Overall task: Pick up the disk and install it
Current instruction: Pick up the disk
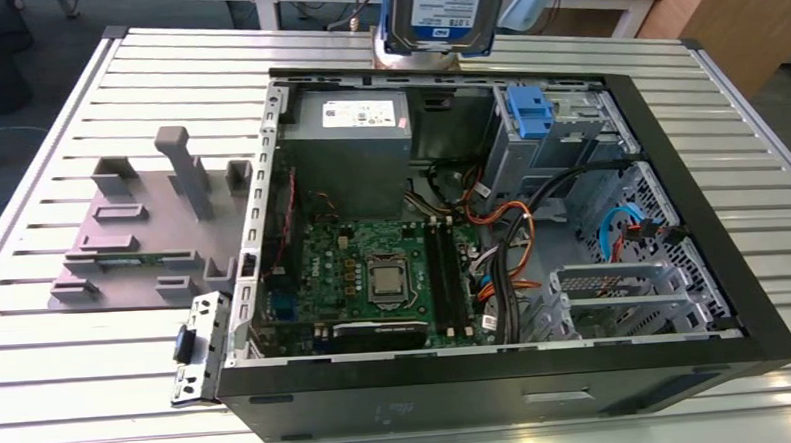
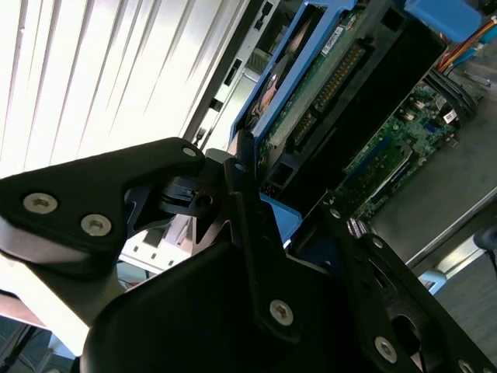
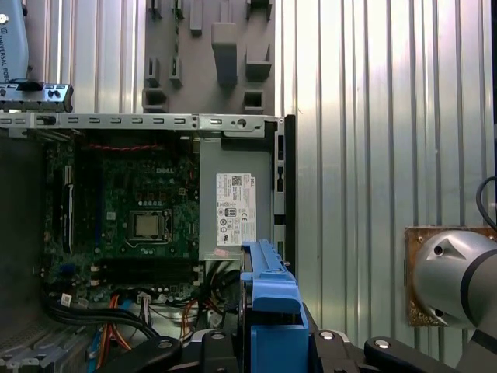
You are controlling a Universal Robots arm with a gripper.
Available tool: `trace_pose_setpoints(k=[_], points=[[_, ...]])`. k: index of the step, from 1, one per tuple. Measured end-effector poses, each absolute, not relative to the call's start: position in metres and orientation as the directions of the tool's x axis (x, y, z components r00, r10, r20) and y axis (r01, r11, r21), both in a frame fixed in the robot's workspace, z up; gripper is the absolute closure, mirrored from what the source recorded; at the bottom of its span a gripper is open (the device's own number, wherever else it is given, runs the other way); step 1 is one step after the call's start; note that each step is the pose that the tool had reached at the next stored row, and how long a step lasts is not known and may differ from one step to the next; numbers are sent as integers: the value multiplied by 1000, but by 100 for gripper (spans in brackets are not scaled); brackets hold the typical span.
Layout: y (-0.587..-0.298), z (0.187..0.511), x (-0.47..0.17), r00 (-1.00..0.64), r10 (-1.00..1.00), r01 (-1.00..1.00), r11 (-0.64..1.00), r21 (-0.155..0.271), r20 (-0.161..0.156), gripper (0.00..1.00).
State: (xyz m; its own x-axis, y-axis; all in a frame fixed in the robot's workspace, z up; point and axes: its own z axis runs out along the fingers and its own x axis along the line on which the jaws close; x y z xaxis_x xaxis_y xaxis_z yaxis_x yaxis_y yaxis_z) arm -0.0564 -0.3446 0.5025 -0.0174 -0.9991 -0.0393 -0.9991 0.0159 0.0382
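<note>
A silver counter (image 1: 767, 165) of long ribbed metal slats spans the exterior view from the left edge to the right edge of the frame. Beyond its far edge, in the upper left of the frame, lies a dark blue-grey floor (image 1: 133, 13). White furniture legs (image 1: 265, 5) stand at top centre, and a light wooden panel (image 1: 747, 16) occupies the upper right corner. In the second wrist view, bright light glares off the slats (image 2: 93, 70).

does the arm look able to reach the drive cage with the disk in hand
Probably yes: the gripper holds the disk above the open case's edge, the drive cage uncovered; cables lie beside it.
</note>
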Motion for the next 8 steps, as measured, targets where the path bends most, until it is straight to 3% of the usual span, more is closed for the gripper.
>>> trace_pose_setpoints(k=[8], points=[[-345,502,-52,-17,-999,-999,16,38,-39,63]])
